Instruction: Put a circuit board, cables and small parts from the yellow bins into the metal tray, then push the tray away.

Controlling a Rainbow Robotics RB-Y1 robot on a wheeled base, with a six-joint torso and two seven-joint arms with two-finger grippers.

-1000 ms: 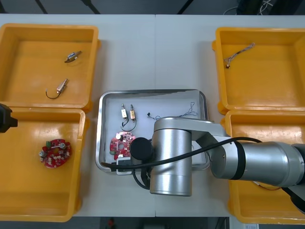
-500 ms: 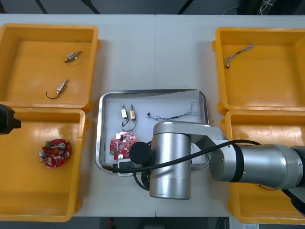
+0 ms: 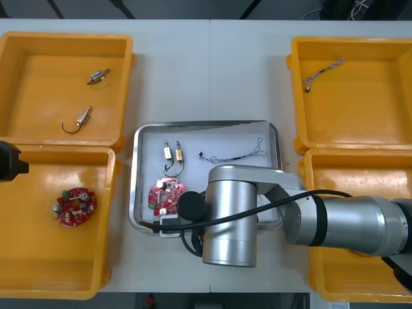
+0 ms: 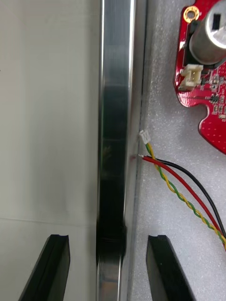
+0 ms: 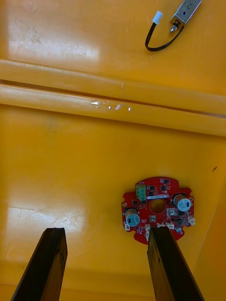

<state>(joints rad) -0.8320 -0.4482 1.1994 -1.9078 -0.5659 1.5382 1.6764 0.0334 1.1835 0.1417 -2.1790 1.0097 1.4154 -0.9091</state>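
Note:
The metal tray point(image 3: 139, 180) lies mid-table and holds a red circuit board point(image 3: 165, 195), two small metal parts point(image 3: 172, 153) and a blue and white cable point(image 3: 235, 154). My right arm point(image 3: 257, 215) reaches across the tray's near edge. In the right wrist view my right gripper point(image 4: 108, 263) is open, one finger outside and one inside the tray's rim point(image 4: 115, 141). Beyond the inner finger lie a red and yellow cable point(image 4: 188, 188) and the circuit board point(image 4: 207, 80). My left gripper point(image 5: 108, 263) hangs open over the near left bin, above a second circuit board point(image 5: 157, 214).
Two yellow bins stand at each side. The far left bin point(image 3: 64, 40) holds two small metal parts point(image 3: 90, 96). The near left bin point(image 3: 38, 283) holds the spare board point(image 3: 74, 206). A cable point(image 3: 324, 71) lies in the far right bin point(image 3: 399, 90).
My right arm has shifted slightly toward the table's near edge. The tray and its contents have stayed in place, and the left arm has barely moved.

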